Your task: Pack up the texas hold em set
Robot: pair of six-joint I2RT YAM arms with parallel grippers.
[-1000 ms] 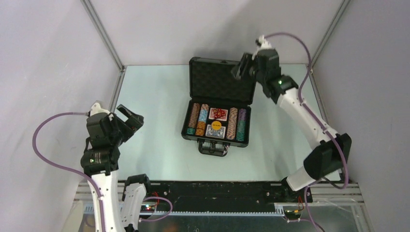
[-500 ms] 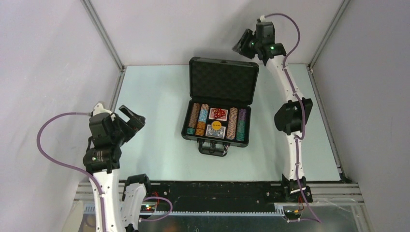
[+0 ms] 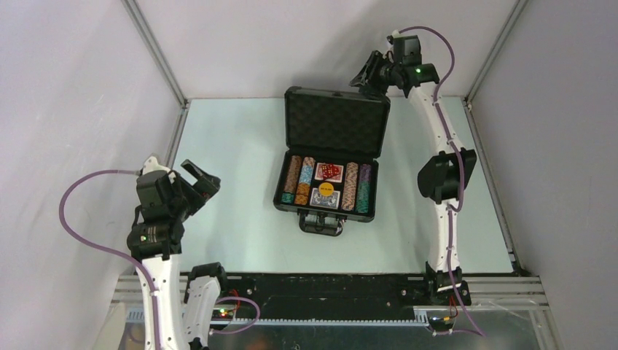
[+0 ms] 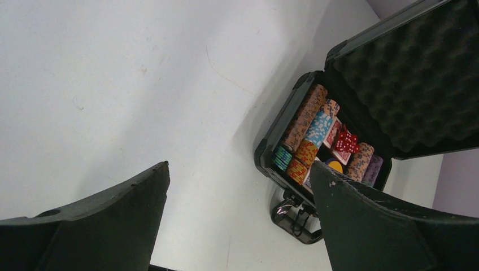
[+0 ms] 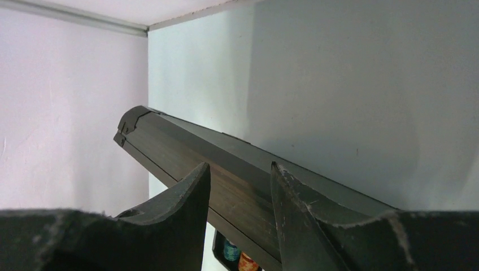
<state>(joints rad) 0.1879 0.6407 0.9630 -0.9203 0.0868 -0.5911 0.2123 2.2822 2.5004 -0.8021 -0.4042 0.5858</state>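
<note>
The right claw (image 5: 240, 169) is half open and holds nothing. Its two black fingers hang just behind the top edge of the raised foam-lined black lid (image 3: 335, 124), near the lid's right corner. The lid belongs to the small black hard case (image 3: 280, 197), which lies open in the middle of the table. All the pieces are inside it: rows of striped poker chips (image 3: 294, 175), the little red dice (image 3: 331, 172) and a card deck (image 3: 325, 198). The shiny handle (image 3: 321, 222) sticks out at the front of the case.

The left claw (image 4: 240, 166) is wide open and empty. It hangs far off to the left of the case, so it cannot hold the case steady.

I think a few things could go wrong. The right claw is at one corner of the lid, so a push there might turn the whole case or slide it forward and not fold the lid down. The fingers might slip over the thin edge. The lid might drop fast and bang. If the dice sit too high, the lid may not shut all the way.

The pale smooth table (image 3: 233, 146) under the case looks slippery. Plain grey walls (image 3: 291, 44) stand behind and beside the case, with metal bars (image 3: 157, 55) in the corners. The back wall is close behind the case, so the right arm's purple cable (image 3: 437, 33) might rub it.
</note>
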